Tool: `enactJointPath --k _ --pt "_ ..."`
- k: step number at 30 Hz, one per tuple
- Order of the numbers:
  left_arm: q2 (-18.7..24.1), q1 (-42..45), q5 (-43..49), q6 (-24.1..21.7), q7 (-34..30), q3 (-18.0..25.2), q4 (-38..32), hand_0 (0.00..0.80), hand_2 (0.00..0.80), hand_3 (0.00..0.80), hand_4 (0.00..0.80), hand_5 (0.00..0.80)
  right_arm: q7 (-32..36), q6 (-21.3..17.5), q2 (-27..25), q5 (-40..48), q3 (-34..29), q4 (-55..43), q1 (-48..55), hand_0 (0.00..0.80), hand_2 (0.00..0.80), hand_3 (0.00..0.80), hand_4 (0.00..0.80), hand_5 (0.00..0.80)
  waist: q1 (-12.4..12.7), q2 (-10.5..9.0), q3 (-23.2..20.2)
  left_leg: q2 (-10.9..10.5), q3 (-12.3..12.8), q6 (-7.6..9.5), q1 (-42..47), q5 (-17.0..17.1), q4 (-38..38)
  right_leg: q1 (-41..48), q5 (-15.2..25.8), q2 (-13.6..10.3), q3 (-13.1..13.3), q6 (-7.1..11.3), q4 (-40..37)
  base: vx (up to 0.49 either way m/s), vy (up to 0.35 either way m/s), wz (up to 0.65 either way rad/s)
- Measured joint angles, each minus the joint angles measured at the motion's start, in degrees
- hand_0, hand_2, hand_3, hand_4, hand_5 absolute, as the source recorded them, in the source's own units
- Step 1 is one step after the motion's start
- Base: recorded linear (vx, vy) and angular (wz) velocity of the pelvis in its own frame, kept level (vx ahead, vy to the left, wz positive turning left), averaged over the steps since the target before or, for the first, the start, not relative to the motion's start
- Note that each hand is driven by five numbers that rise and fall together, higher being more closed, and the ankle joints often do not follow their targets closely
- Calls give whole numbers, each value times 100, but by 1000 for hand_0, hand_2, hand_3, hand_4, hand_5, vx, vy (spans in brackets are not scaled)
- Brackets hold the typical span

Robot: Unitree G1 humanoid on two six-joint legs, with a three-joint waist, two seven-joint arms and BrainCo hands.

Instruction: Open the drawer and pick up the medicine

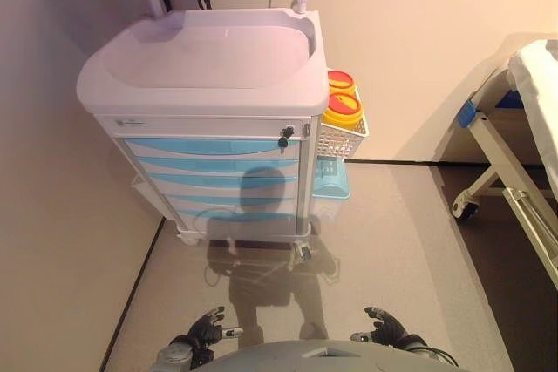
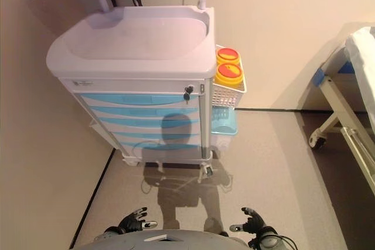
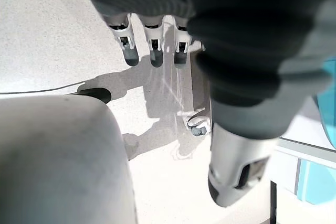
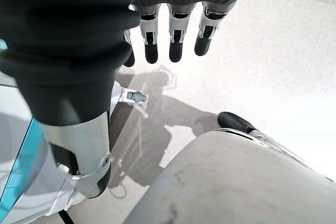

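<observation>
Left eye view shows my left hand [image 1: 207, 328] and right hand [image 1: 384, 328] hanging low, fingers relaxed and holding nothing, since I haven't reached out yet. Well beyond the fingertips stands the medical cart [image 1: 205, 84], its blue drawers [image 1: 214, 147] all closed. The medicine isn't visible; presumably it's inside one.

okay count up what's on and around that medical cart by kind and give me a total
Blue drawers, all closed: 5
Yellow containers with red lids in the white side basket: 2
White side baskets: 1
Keys in the lock: 1
Total: 9
No medicine shows. Left hand and right hand hang open, away from the cart.
</observation>
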Motion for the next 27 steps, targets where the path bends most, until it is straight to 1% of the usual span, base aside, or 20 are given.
enactJointPath --k 5,12,22,25,27 --pt "-2 4 5 -90 25 -1 0 0 0 0 0 0 0 -9 0 0 0 1 2 0 0 0 0 0 4 -5 3 2 1 0 0 0 0 2 -1 1 0 1 0 0 0 0" --pt "-4 3 1 -90 71 1 1 0 0 0 0 0 0 -16 0 1 1 1 2 0 0 0 0 0 14 -30 18 1 1 0 0 0 0 3 -1 1 -1 1 0 0 0 0" --pt "-9 10 -25 -114 401 35 7 0 0 0 0 0 -5 -21 0 8 0 1 20 0 0 0 0 0 17 -51 37 1 -6 0 -11 -1 0 -2 -1 0 -5 1 1 60 2 0" --pt "-6 6 -138 -275 529 104 6 0 0 0 0 0 -13 -68 -10 42 -3 0 28 0 0 0 0 0 12 -55 97 2 0 1 -45 -1 2 -58 -2 -5 -4 0 22 4 62 -1" --pt "2 -40 -351 -422 570 115 4 0 0 0 0 0 -31 -98 -29 145 -4 -16 17 0 0 0 0 0 -1 -14 175 -1 2 7 -122 -1 7 -155 -5 -10 -1 -2 61 13 89 -2"
